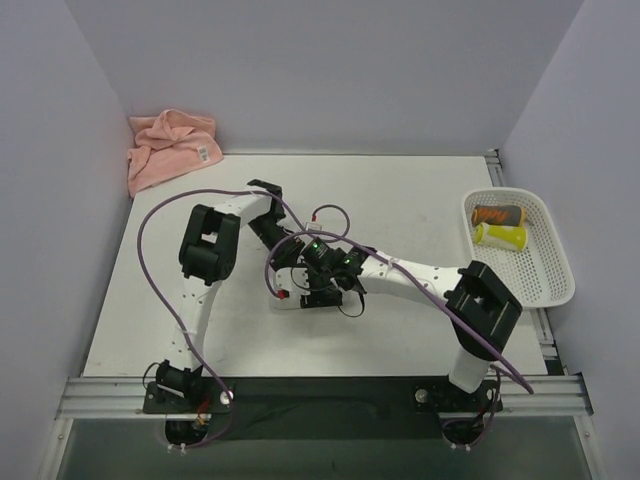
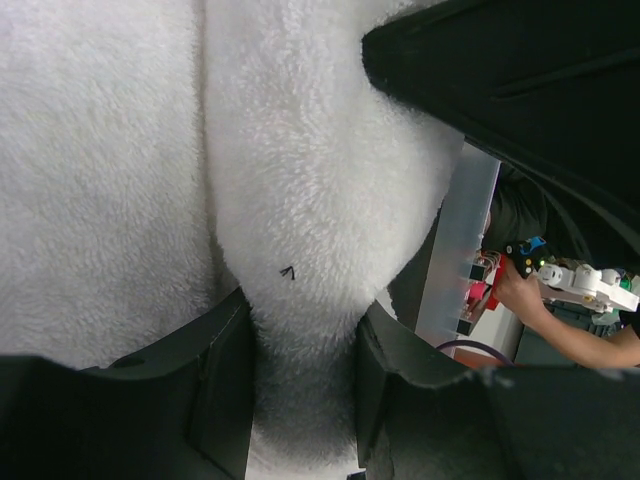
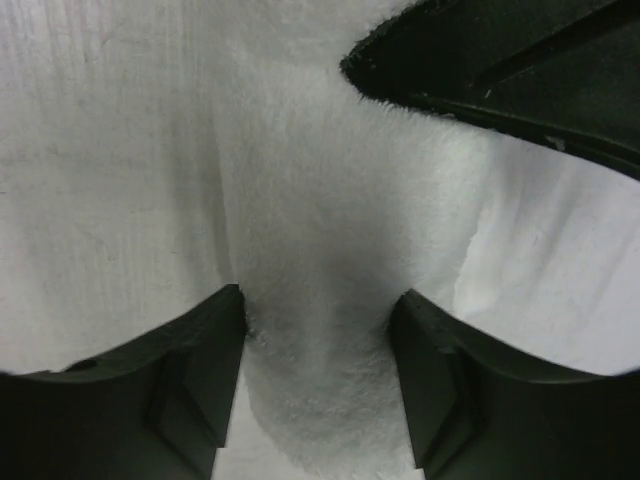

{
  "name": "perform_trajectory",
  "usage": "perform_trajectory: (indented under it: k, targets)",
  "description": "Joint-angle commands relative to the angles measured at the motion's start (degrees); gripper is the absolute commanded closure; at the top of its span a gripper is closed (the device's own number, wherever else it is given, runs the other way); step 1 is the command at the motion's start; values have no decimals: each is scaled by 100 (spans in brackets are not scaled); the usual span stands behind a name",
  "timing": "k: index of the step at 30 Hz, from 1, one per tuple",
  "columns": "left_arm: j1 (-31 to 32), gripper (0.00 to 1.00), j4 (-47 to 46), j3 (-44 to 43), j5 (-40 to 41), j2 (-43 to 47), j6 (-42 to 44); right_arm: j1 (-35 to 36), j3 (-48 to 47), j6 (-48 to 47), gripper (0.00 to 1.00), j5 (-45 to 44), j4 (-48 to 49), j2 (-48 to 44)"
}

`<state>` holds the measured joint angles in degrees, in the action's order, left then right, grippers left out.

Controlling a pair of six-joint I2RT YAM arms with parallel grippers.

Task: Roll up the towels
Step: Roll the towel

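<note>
The left gripper (image 2: 300, 335) is part open around a raised fold of the white towel (image 2: 300, 150), the pile touching both fingers. Just beside it, the right gripper (image 3: 318, 310) is closing on a like ridge of the same towel, which fills the gap between its fingers. Both meet low over the middle of the counter (image 1: 420, 190). Well off to their far left, the pink towel (image 1: 170, 148) lies crumpled in the corner. Well to their right sits a white mesh basket (image 1: 552, 285).
</note>
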<state>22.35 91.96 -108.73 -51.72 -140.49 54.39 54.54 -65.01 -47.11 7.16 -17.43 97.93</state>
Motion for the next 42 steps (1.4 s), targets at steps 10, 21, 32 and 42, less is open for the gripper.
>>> perform_trajectory:
  k: [10, 21, 32, 42]
  targets:
    - [-1047, 22, -802, 1160, -495, 1092, 520, -936, -775, 633, 83, 2341, -1842, 876]
    - [-2674, 3, -1557, 2767, -1385, 2883, -243, -1631, -2031, 1178, 85, 3836, -3142, 2131]
    - [-2053, 3, -6838, 5615, -357, 4969, -4611, -2106, -3140, 1099, 87, 4672, -4022, 3205]
    - [-1225, 9, -8834, 5942, -171, 4267, -6150, -2132, -3658, 1011, 85, 4672, -4339, 3557]
